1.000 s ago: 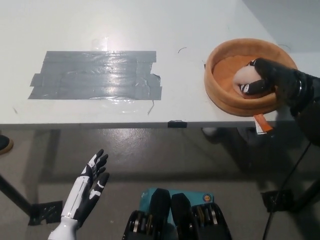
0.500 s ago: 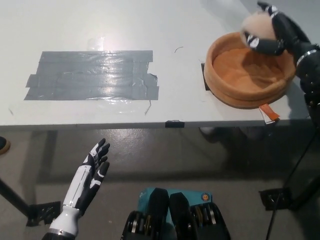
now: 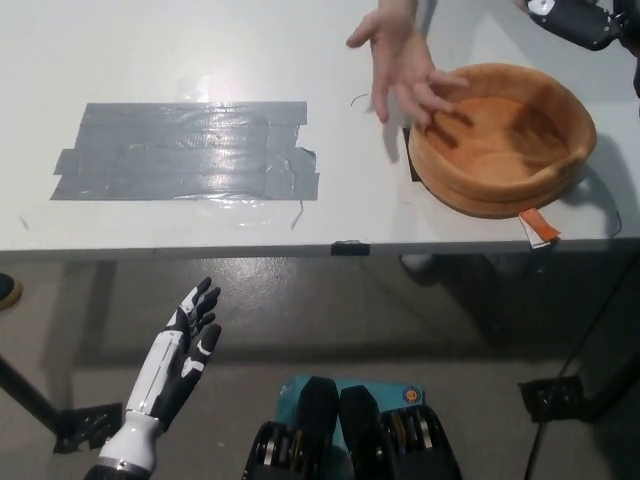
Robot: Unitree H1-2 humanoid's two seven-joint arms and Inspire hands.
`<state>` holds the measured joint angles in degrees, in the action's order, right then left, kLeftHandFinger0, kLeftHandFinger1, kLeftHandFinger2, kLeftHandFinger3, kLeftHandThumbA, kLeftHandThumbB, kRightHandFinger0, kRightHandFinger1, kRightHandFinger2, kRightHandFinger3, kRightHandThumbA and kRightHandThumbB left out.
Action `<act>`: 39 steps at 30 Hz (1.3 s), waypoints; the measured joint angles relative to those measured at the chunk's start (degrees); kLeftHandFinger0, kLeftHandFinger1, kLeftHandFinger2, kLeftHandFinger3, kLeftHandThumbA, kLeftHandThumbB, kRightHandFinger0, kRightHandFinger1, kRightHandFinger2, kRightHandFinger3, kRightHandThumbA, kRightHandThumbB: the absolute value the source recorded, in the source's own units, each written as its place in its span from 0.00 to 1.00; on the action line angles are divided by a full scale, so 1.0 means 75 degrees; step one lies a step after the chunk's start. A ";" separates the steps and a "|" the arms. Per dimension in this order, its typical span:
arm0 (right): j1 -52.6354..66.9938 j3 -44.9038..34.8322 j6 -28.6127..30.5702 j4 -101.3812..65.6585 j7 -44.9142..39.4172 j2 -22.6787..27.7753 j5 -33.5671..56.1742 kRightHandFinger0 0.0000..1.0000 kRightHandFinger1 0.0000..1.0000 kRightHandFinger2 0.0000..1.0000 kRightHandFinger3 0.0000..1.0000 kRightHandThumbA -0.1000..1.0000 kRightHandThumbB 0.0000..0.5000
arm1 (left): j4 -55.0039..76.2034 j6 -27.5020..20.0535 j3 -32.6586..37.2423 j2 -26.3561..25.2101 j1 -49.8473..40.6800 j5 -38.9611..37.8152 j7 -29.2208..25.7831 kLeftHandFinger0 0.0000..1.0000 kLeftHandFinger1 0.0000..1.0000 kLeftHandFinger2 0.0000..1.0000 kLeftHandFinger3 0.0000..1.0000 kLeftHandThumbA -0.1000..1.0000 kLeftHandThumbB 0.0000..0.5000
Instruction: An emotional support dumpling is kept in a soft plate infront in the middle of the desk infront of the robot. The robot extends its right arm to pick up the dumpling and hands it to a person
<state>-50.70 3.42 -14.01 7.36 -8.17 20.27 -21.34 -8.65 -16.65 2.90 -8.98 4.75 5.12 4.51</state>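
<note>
My black right hand (image 3: 578, 18) is raised at the top right edge of the head view, above the far rim of the soft orange plate (image 3: 470, 195), and is partly cut off by the frame. It stays closed around the dumpling, which is almost wholly hidden beyond the top edge. The plate stands empty on the desk's right part. A person's hand (image 3: 405, 65) reaches in from the top, palm open, just left of the plate's far rim and holding nothing. My white left hand (image 3: 182, 360) rests open below the desk edge at lower left.
A large patch of grey tape (image 3: 185, 150) covers the white desk (image 3: 150, 225) left of the middle. An orange tag (image 3: 537, 227) sticks out from the plate over the desk's front edge. A black cable (image 3: 590, 320) hangs at the right.
My right hand has lifted the dumpling out of the plate and up and away to the top edge. A person's open hand has come in beside the plate.
</note>
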 measured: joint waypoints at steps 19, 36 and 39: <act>-0.0442 0.0748 -0.0234 0.1907 0.0009 -0.0664 -0.0078 0.11 0.63 1.00 1.00 0.00 0.33 | 0.0000 0.0016 0.0016 -0.0017 0.0003 0.0016 0.0030 1.00 1.00 1.00 1.00 0.85 0.67; -0.1820 0.1524 0.0234 0.5192 0.0344 -0.1547 -0.0317 0.05 0.62 1.00 0.98 0.00 0.40 | 0.0000 0.0015 0.0030 -0.0036 0.0075 0.0043 0.0046 1.00 1.00 1.00 1.00 0.87 0.68; -0.1927 0.1657 0.0310 0.5604 0.0374 -0.1546 -0.0337 0.30 0.77 1.00 1.00 0.01 0.52 | 0.0000 0.0016 0.0030 -0.0036 0.0094 0.0043 0.0046 1.00 1.00 1.00 1.00 0.86 0.70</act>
<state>-65.15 15.84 -11.68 49.39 -5.36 8.68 -23.87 -8.65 -16.53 3.12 -9.25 5.45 5.44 4.86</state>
